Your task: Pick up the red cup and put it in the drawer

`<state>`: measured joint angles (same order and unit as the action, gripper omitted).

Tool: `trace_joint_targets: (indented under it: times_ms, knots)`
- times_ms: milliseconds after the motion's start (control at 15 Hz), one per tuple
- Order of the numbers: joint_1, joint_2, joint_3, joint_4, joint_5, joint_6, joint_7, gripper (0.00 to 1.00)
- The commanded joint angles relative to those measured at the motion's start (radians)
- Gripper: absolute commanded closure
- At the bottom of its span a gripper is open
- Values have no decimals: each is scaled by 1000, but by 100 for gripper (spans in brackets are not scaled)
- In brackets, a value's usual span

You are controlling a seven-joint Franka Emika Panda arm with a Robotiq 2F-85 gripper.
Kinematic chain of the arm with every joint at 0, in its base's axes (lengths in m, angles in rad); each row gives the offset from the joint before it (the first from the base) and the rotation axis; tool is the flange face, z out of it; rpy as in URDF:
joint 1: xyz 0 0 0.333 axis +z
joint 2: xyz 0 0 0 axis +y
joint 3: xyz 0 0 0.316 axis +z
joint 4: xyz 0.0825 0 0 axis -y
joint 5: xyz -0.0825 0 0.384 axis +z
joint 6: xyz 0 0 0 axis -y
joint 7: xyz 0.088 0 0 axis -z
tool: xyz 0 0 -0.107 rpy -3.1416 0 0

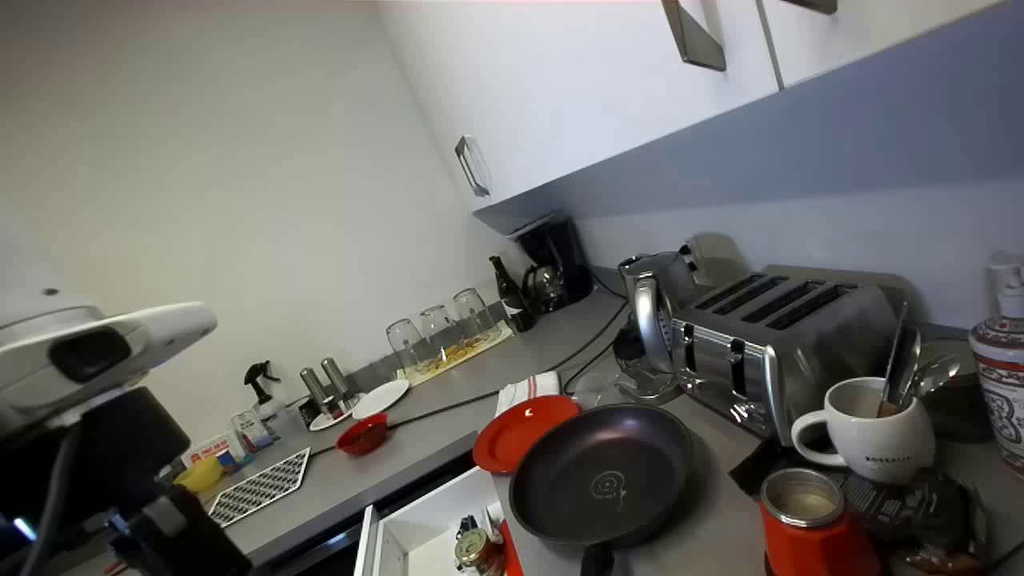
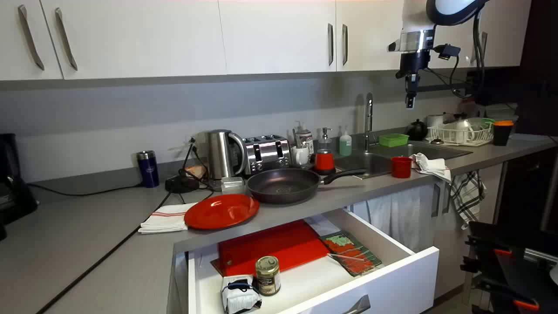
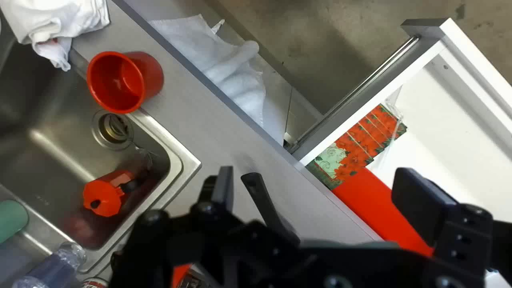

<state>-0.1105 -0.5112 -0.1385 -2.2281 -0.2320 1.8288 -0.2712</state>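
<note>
The red cup [image 2: 401, 167] stands upright on the counter by the sink's front edge, in an exterior view. In the wrist view the red cup [image 3: 124, 82] is at upper left, its mouth visible and empty. The drawer [image 2: 392, 285] is pulled open, white inside, and holds a red board, a jar, a small bag and a flower-patterned item. The drawer also shows in the wrist view [image 3: 440, 96] at right and in an exterior view [image 1: 424, 532]. My gripper [image 3: 320, 196] is open and empty, its fingers wide apart. In an exterior view the gripper [image 2: 410, 102] hangs high above the counter, apart from the cup.
A dark pan [image 2: 283, 187] lies on the counter, its handle [image 3: 266, 204] below my fingers. A red plate [image 2: 222, 211] lies beside it. A white cloth [image 2: 429, 165] is next to the cup. The sink [image 3: 52, 120] holds a red pot [image 3: 103, 198]. A faucet [image 2: 369, 115] rises behind.
</note>
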Motion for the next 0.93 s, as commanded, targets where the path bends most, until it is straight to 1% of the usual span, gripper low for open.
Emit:
trace_joint_targets:
  times_ms: [0, 867]
  knots:
    - [8, 0, -6, 2, -3, -2, 3, 0]
    - [10, 8, -8, 0, -8, 4, -9, 0]
